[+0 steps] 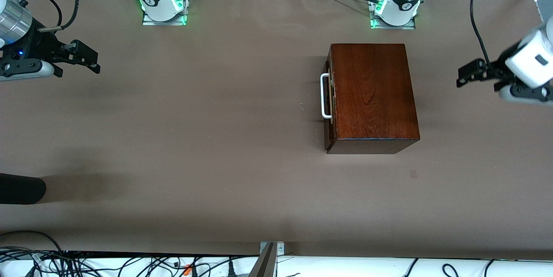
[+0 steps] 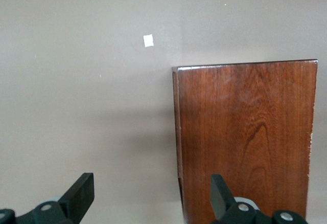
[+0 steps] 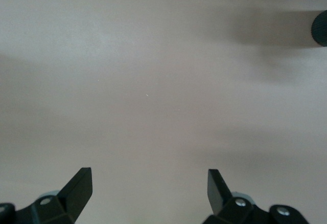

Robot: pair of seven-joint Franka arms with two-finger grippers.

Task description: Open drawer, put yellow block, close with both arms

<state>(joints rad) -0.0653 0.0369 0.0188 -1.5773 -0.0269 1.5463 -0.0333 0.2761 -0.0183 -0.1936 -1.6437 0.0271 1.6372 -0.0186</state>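
Two robot arms waited above a brown counter (image 1: 216, 138), the wooden box (image 1: 371, 95) sitting right of centre in the frame with its drawer (image 1: 330, 95) shut and the white handle (image 1: 325, 96) facing the middle of the counter. The left tool (image 1: 468, 74), fingers spread and empty, hung at the right edge of the frame, over the counter beside the box. The right tool (image 1: 82, 57), also spread and empty, hung at the left edge, well apart from the box. No yellow block appeared in any view. The slim handle lay close to the drawer front, so a finger could slip off it, and a pull might drag the unsecured box instead. The counter was plain and matte. Cables trailed along the bottom edge of the frame, a black object (image 1: 21, 188) jutted in at lower left, and a small white mark (image 2: 148, 40) lay near the box.
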